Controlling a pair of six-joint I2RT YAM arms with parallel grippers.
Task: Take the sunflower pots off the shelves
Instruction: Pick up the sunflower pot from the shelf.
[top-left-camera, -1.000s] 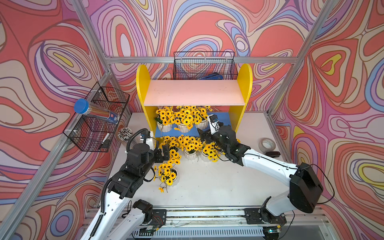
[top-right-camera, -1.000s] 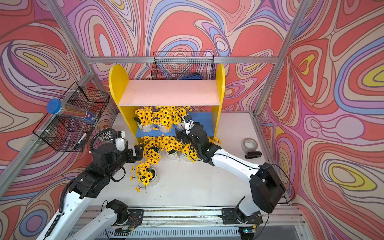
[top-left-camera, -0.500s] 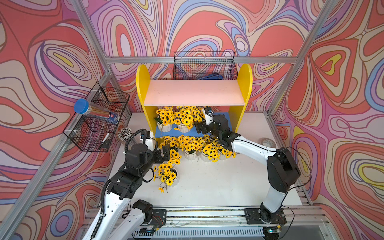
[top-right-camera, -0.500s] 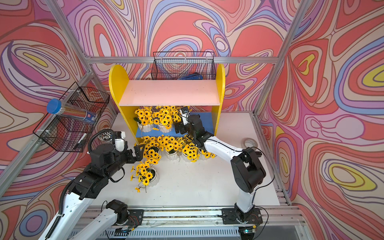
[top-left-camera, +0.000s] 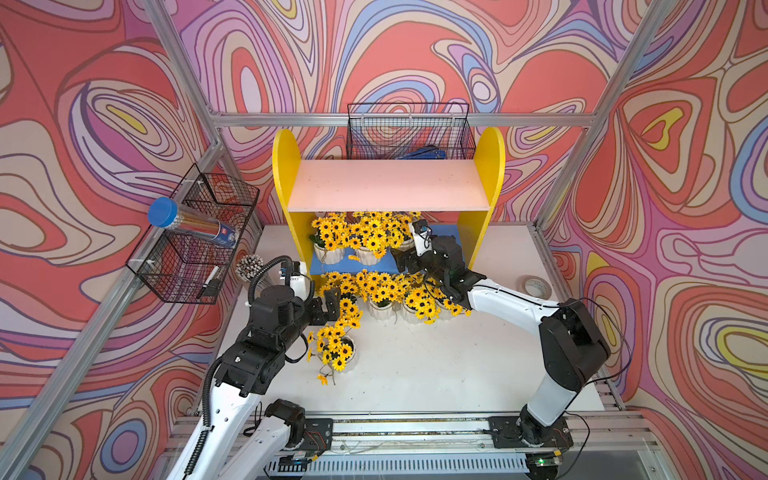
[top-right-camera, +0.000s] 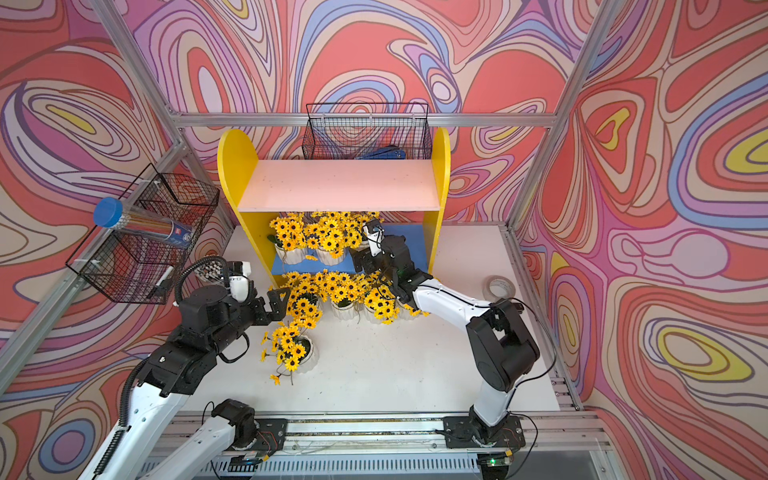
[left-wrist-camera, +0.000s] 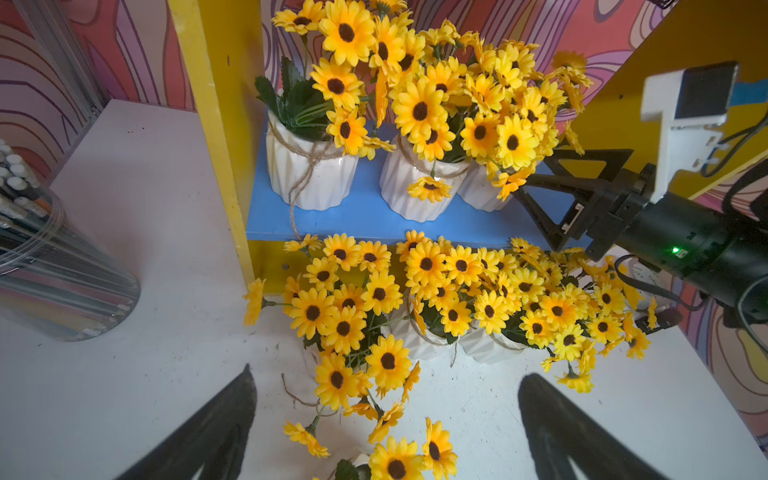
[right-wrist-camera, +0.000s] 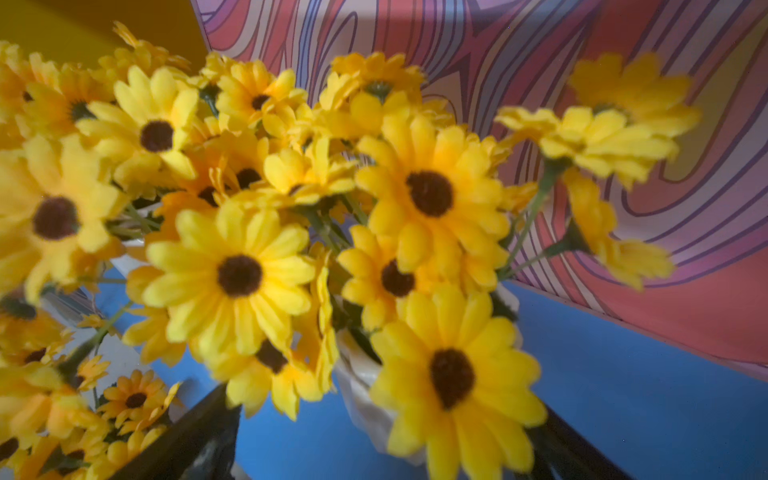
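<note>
On blue board (left-wrist-camera: 365, 218), three sunflower pots (left-wrist-camera: 309, 176)

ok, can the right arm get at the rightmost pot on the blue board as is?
Probably yes: the right gripper is open and lined up on that pot, nothing but its own flowers in between.

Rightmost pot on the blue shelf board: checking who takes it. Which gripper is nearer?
Right. The right gripper is at the pot, open jaws either side; the left gripper hangs open over the table in front of the shelves.
</note>
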